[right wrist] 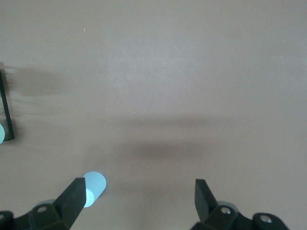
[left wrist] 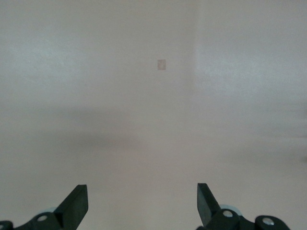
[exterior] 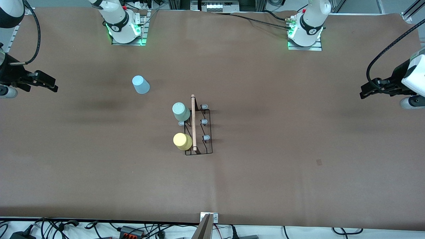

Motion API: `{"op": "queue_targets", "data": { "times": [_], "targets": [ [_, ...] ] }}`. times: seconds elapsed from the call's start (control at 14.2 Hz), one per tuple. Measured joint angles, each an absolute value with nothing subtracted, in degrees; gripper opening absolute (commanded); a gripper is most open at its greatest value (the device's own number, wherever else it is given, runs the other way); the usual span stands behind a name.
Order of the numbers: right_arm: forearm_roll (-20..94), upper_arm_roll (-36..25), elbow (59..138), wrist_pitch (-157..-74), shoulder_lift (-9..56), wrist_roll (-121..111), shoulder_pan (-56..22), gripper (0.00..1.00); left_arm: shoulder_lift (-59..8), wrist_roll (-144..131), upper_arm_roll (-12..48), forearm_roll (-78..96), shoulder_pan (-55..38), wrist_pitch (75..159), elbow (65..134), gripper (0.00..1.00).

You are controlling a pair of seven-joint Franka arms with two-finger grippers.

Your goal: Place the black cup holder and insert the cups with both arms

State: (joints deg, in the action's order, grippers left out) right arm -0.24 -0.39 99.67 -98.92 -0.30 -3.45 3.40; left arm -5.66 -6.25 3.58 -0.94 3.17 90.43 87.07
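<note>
I saw the black cup holder [exterior: 198, 130] at mid-table [exterior: 265, 172], a thin wire rack with a pale wooden rod and grey-tipped pegs. The green cup [exterior: 181, 112] and yellow cup [exterior: 182, 141] sat inverted on its pegs; the blue cup [exterior: 140, 84] stood apart, toward the right arm's end. My left pincer [exterior: 365, 92] and right pincer [exterior: 53, 85] hung wide open and empty over opposite table ends, well away from the holder

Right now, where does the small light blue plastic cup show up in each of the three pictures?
Front view: small light blue plastic cup on the brown table, toward the right arm's end.
Left wrist view: not in it.
Right wrist view: cup beside the right tool's finger.
Shared landmark: black wire rack, edge.
</note>
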Motion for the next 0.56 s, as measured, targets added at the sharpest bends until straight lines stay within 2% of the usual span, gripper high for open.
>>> {"op": "queue_targets", "data": {
  "times": [0.56],
  "targets": [
    [-0.24,-0.23,99.68,-98.65,-0.27,-3.45,3.40,1.00,-5.67,-6.24,3.55,-0.94,3.71,90.43,87.07,1.00]
  ]
}}
